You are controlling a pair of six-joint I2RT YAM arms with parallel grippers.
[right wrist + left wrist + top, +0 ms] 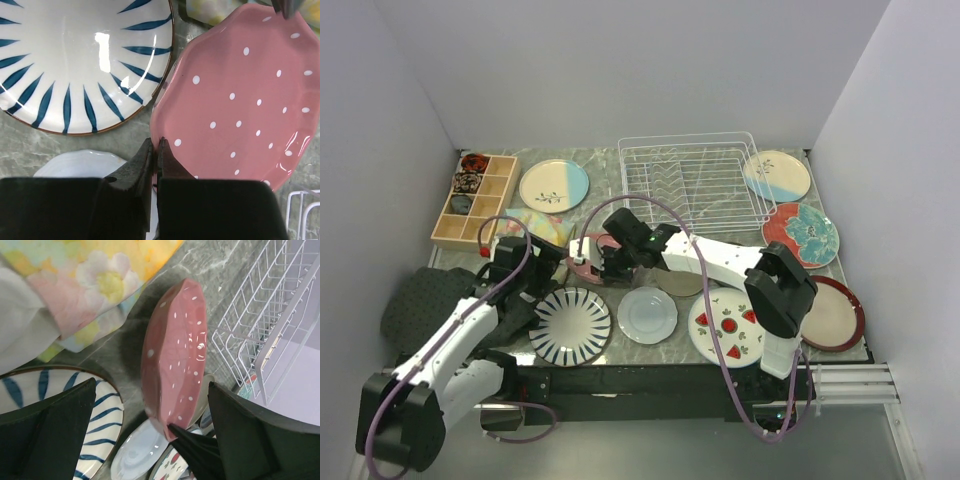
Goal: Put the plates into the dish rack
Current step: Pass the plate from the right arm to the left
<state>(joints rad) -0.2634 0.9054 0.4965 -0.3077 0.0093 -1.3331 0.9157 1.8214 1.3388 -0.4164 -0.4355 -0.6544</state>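
The pink plate (240, 100) is glossy, with white dots and a wavy rim, and is tilted. The right pincer (156, 150) is clamped on its edge. The left pincer (151, 390) stands wide apart.

- left arm (455, 345) and right arm (720, 258): white shells on the long links, chunky black housings at the joints
- a purple cable (717, 345) runs along each one, looping loose off the body
- left end effector (152, 385): matte black, two fat wedge-shaped fingers
- right end effector (154, 147): same matte black, blocky at the back, fingers narrowing to thin tips
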